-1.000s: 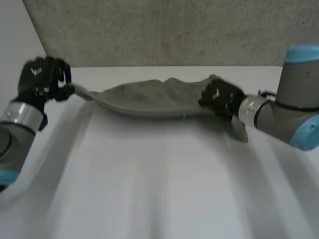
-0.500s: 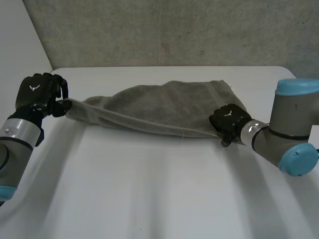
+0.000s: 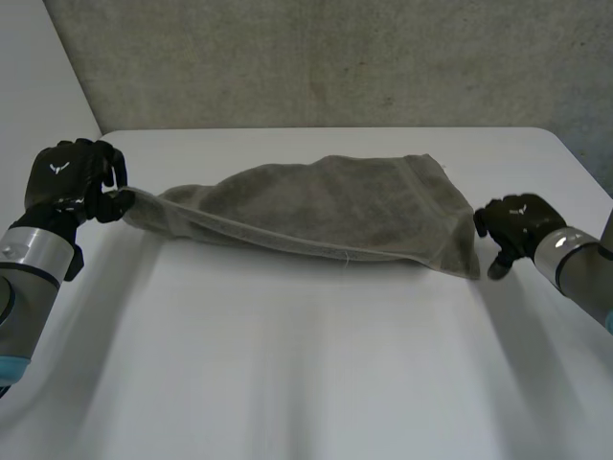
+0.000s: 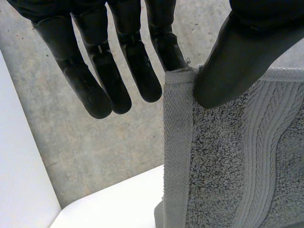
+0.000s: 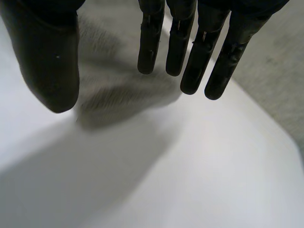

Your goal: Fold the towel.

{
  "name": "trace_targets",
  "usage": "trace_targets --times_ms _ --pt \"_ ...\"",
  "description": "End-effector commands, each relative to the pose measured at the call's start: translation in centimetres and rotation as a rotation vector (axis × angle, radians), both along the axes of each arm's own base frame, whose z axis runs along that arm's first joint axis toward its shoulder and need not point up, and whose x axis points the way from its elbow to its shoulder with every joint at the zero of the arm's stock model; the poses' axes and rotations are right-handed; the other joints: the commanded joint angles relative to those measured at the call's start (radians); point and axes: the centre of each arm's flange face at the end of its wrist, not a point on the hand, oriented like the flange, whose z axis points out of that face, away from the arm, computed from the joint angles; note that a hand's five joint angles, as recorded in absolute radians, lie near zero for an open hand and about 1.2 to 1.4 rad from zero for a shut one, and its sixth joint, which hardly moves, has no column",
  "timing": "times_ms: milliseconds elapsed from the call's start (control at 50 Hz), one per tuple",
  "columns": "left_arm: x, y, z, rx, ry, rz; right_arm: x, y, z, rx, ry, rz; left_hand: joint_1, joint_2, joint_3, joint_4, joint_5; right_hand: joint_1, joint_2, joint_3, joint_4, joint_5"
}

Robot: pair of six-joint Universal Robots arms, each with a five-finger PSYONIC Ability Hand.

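White table — rough grey concrete wall behind.

The robot's black right hand has its long fingers straight, side by side. Its fat thumb is held wide apart from them. The hand holds nothing. Past the fingertips, in the gap between the thumb and the fingers, a grey fuzzy towel lies blurry on the flat white table. Under the hand the table is bare. Beyond the table's edge, on the fingers' side of the hand, is a grey speckled surface.
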Motion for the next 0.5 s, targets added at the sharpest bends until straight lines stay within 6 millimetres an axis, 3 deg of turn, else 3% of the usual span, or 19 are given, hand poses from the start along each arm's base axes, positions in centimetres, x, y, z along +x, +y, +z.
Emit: trace_targets --times_ms 20,220,500 --pt "0.0 0.2 -0.3 0.010 0.001 0.000 -1.2 -0.7 -2.6 0.069 0.039 0.034 0.044 0.035 0.013 0.040 0.024 0.014 0.016 0.015 0.015 0.009" --pt "0.0 0.4 -0.6 0.022 0.000 -0.003 -0.3 -0.4 -3.8 0.098 -0.014 0.133 0.044 0.035 0.013 0.040 0.024 -0.051 -0.048 -0.050 -0.049 -0.056" --pt "0.0 0.6 -0.8 0.029 0.001 -0.003 -0.1 -1.5 -4.2 0.009 -0.024 0.145 0.044 0.035 0.013 0.040 0.024 -0.101 -0.098 -0.100 -0.099 -0.106"
